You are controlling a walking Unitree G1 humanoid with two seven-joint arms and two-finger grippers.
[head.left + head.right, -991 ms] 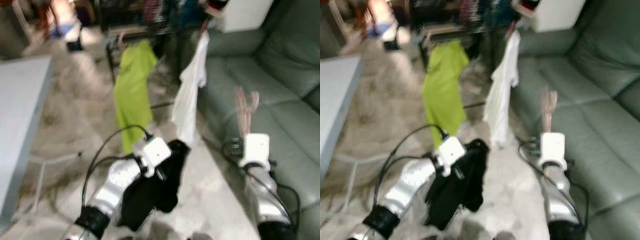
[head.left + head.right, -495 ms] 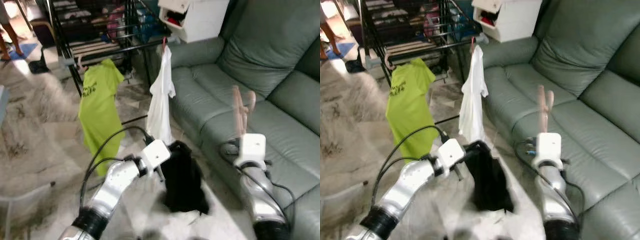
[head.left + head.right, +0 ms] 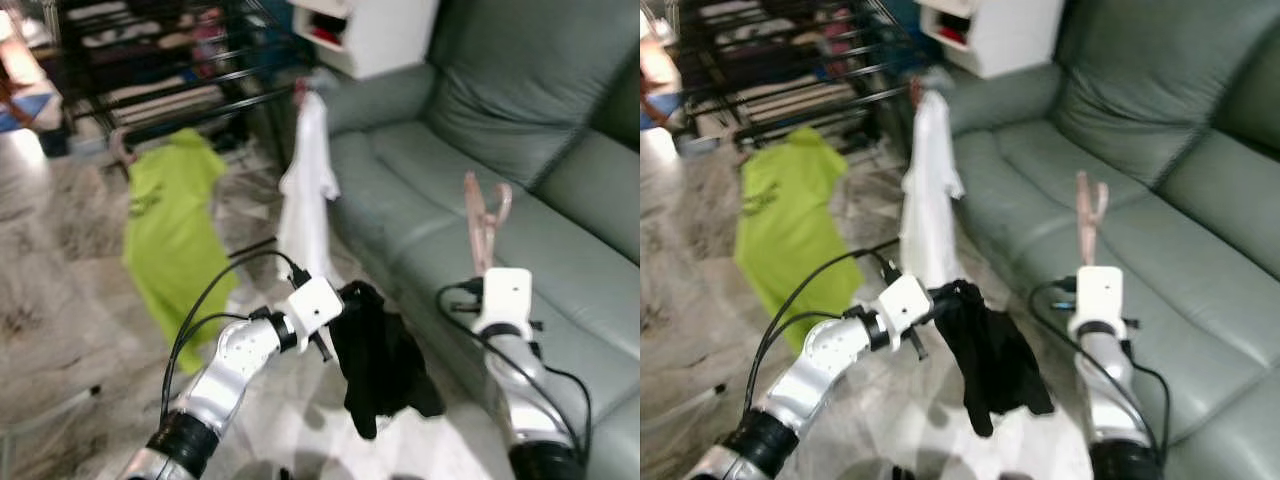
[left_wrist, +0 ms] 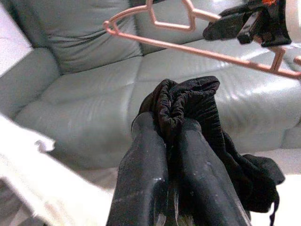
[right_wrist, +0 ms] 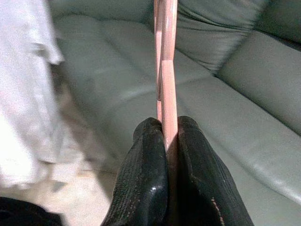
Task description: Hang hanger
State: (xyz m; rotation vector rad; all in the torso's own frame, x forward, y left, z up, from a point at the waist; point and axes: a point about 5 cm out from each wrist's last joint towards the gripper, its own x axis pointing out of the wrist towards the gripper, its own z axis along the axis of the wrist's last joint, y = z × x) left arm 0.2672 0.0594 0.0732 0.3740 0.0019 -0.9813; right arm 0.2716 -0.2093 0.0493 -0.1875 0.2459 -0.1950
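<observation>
My right gripper (image 5: 165, 129) is shut on a pink hanger (image 3: 483, 220), which stands upright above the sofa seat; the same pink hanger (image 4: 197, 49) crosses the left wrist view. My left gripper (image 4: 170, 125) is shut on a bunched black garment (image 3: 380, 360) that droops below it over the floor, left of the right arm. Behind, a lime green shirt (image 3: 165, 225) and a white shirt (image 3: 305, 190) hang from the bar of a black drying rack (image 3: 160, 70).
A grey-green leather sofa (image 3: 520, 150) runs along the right. A white box (image 3: 365, 30) sits at the sofa's far end. The marble-patterned floor (image 3: 60, 330) spreads to the left. A person's legs (image 3: 15, 70) show at the far left, blurred.
The camera has shifted, so the rack and shirts sit further left in the picture. The black garment has swung and hangs lower to the right. Both grippers keep their hold.
</observation>
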